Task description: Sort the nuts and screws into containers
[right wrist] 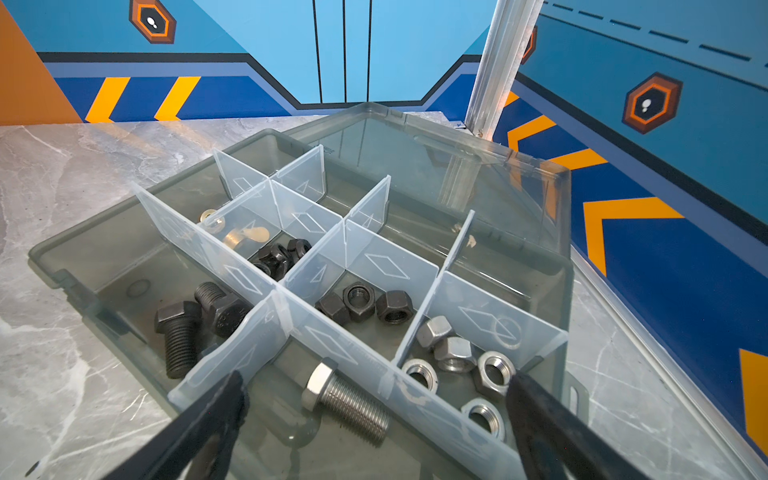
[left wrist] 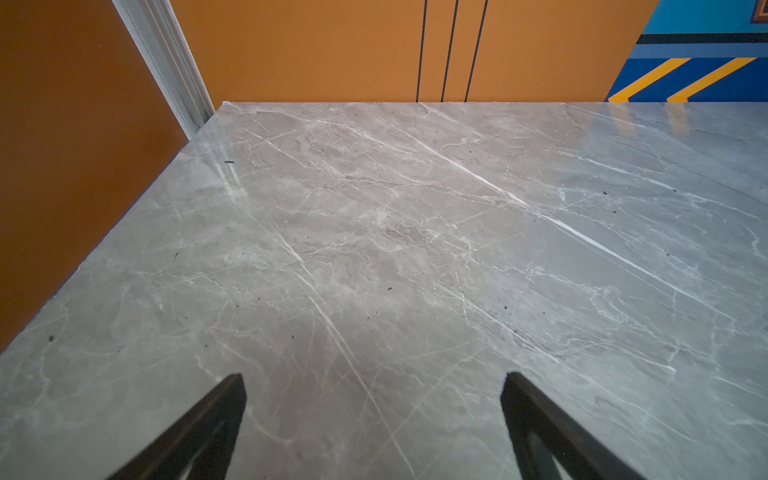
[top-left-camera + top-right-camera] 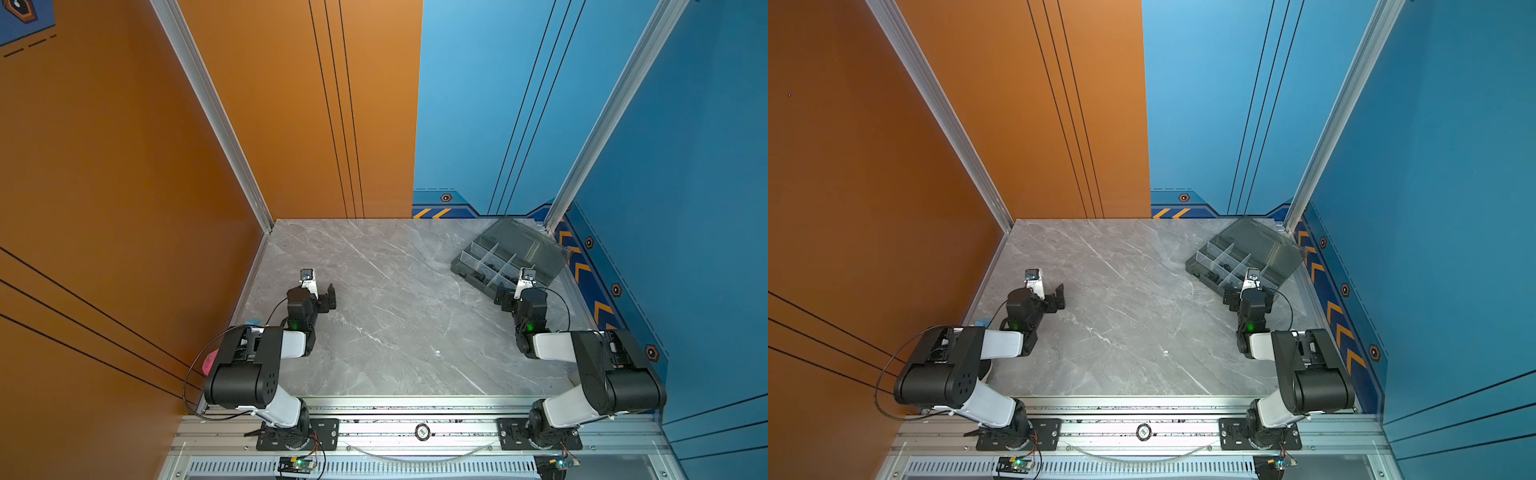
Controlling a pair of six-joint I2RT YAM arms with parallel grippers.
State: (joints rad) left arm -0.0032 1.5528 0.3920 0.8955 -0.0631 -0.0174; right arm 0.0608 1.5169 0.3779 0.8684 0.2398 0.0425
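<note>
- The counter [image 3: 395, 324], grey marble, fills the floor of both top views.
- The box [image 3: 459, 266], smoky grey, sits askew at the counter's far right corner; it holds all the visible screws and nuts.
- The lid [image 1: 436, 166], tinted, stands open on the box's far side.
- The left fingers [image 2: 224, 399] are spread wide and empty over bare counter on the left, well apart from the box.
- The right fingers [image 1: 226, 399] are spread wide and hold nothing, just above the box's near edge.
- The dividers [image 1: 386, 266], pale and translucent, split the box into compartments.
- The silver screw [image 1: 349, 399] lies alone in the compartment below the right fingers.
- Two black screws [image 1: 183, 336] lie together in the next compartment, across a short divider from the silver screw.
- Silver nuts [image 1: 453, 357], several, lie across the long divider from the silver screw.
- Three black nuts [image 1: 359, 303] occupy the compartment beside the silver nuts.
- Black winged nuts [image 1: 278, 255] and brass nuts [image 1: 245, 235] lie farther in, veiled by dividers; whether they share a compartment cannot be told.
</note>
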